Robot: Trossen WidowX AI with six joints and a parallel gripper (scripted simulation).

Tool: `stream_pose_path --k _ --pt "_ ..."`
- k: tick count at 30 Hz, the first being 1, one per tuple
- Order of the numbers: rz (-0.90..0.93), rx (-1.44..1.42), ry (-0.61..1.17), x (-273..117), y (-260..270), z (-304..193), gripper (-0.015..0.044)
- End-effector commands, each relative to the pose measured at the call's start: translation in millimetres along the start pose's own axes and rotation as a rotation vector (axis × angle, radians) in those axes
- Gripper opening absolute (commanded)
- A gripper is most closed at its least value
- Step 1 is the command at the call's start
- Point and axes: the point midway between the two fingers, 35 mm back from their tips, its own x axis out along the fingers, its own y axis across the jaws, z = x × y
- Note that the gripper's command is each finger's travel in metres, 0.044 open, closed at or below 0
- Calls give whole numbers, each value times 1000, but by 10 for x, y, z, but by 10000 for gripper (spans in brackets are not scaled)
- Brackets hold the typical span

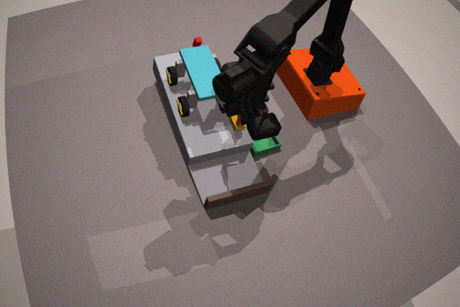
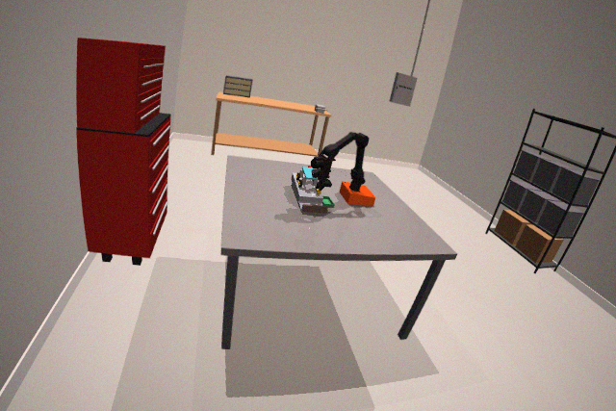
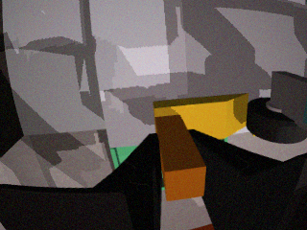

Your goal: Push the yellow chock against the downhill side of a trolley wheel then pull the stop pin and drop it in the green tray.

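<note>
Chock point(image 1: 238, 124) point(image 2: 318, 191) point(image 3: 206, 120), yellow, is at the downhill end of the ramp's raised upper part, along the side nearer the orange base block point(image 1: 336, 106) point(image 2: 360, 198). Gripper point(image 1: 244, 114) point(image 2: 320, 185) point(image 3: 172, 140) is clamped on the chock's orange handle point(image 3: 184, 181); in the wrist view the handle stands between the two black fingers. A black wheel point(image 3: 275, 126) shows just beside the chock's right end in that same view; whether rubber and wheel touch, cannot tell. Trolley point(image 1: 200, 73) point(image 2: 309, 173), turquoise on top, stands on the grey ramp point(image 1: 208, 147) point(image 2: 308, 196) point(image 3: 129, 115), uphill of the chock. Two yellow-rimmed wheels point(image 1: 182, 106) are visible along its far side from the base block; the arm point(image 1: 308, 8) point(image 2: 343, 142) covers part of the other side. Stop pin point(image 1: 198, 41) point(image 2: 309, 166): red head visible at the trolley's uphill end, shaft hidden from view. Green tray point(image 1: 266, 146) point(image 2: 327, 201) point(image 3: 124, 155) sits beside the ramp, on the base-block side, partly hidden by the gripper. Brown bar point(image 1: 237, 193) point(image 2: 314, 208) runs across the ramp's lower end. Arm reaches over from its block, shadows falling across ramp and table point(image 1: 93, 147) point(image 2: 278, 242).
</note>
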Motion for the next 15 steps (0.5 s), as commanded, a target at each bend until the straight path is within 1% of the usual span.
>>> stream_pose_path --k 1,9,15 --pt "0 0 0 0 0 0 0" --pt "0 0 0 0 0 0 0" --pt "0 0 0 0 0 0 157"
